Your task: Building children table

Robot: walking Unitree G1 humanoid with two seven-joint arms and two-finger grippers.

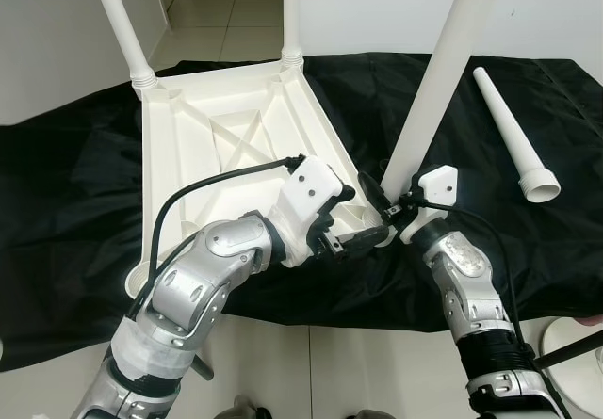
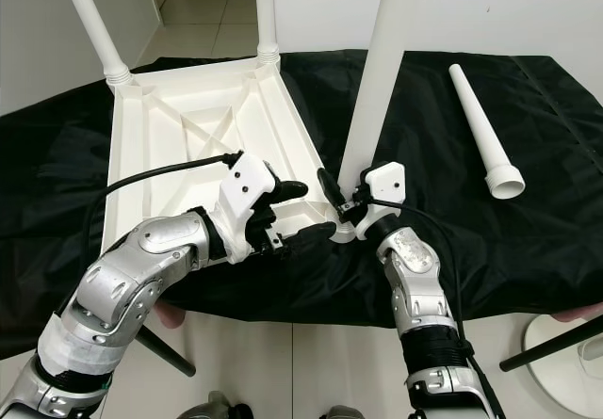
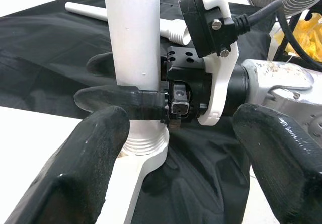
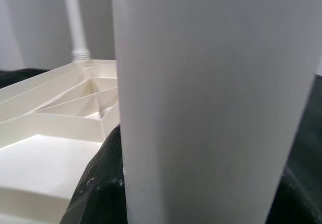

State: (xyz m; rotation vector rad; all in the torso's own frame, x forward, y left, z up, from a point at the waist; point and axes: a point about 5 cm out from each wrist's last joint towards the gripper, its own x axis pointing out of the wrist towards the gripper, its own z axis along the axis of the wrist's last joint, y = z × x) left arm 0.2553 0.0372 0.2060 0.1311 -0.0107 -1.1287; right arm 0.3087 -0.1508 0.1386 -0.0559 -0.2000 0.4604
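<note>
Leg third of four stands near-upright at centre-right of frame, its long axis rising from the overturned tabletop's near corner socket, right gripper clamped round its base, left gripper spread open just beside, facing it.

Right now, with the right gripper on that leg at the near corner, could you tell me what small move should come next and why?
Probably twist the leg further into its socket. The right gripper is shut around it just above the threaded base, which sits at the tabletop corner, while the left gripper waits open beside that corner. A fourth leg lies loose on the black cloth.
</note>
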